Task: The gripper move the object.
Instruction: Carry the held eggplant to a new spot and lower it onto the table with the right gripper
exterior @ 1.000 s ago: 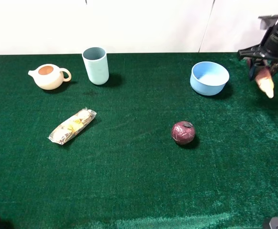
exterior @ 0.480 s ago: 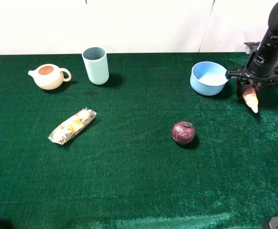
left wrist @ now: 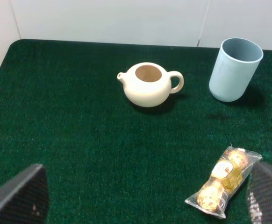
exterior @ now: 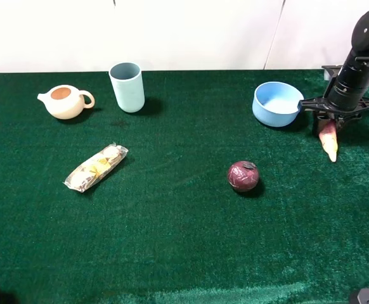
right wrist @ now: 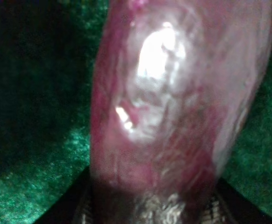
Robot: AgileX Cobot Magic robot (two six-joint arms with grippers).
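Left gripper point(left wrist: 143, 200) stands spread and holds nothing, over the table point(exterior: 172, 221) near the teapot point(left wrist: 150, 86). Right gripper point(exterior: 334, 117) pinches the object point(exterior: 328, 140) by its thick end. The object lies about flat just right of the bowl point(exterior: 278, 104), with its tip at or just above the table.

Release now should leave the object about where it is, beside the bowl.

High view shows placement. Right wrist view shows only blurred, glossy purple skin, apparently seated against the grip.

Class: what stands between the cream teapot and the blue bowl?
A pale blue cup, near the teapot; the rest up to the bowl is bare green cloth. The exterior high view shows it.
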